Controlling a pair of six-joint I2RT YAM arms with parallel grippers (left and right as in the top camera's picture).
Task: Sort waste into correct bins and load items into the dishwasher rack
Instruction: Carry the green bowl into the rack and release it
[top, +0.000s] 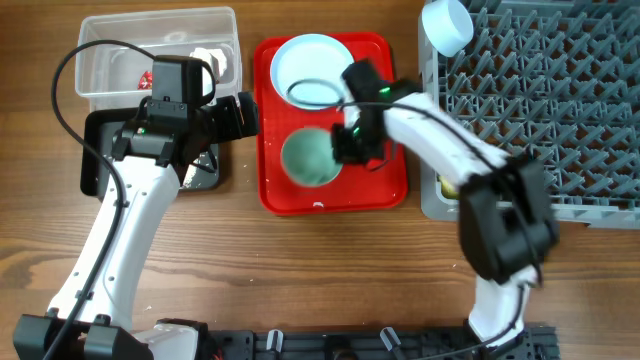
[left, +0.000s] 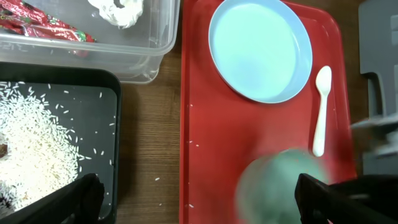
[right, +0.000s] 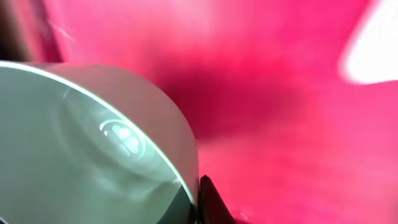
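Right gripper (top: 352, 140) pinches the rim of the one round mint-green plastic bowl (top: 308, 158) on the flat red plastic tray (top: 390, 190). Just beyond it lie one round light-blue plate (top: 312, 62) and one white plastic spoon (left: 321, 106). Left gripper (left: 199, 190) hangs wide, with one glossy black rectangular tub (left: 87, 78) by its left finger.

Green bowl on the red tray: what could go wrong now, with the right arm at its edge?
1. The right jaws seem to meet the green bowl only at its rim, so the smooth bowl may slip or tip if lifted.
2. The white spoon lies close beside the bowl, near the edge of the red tray; a sliding bowl could knock it.
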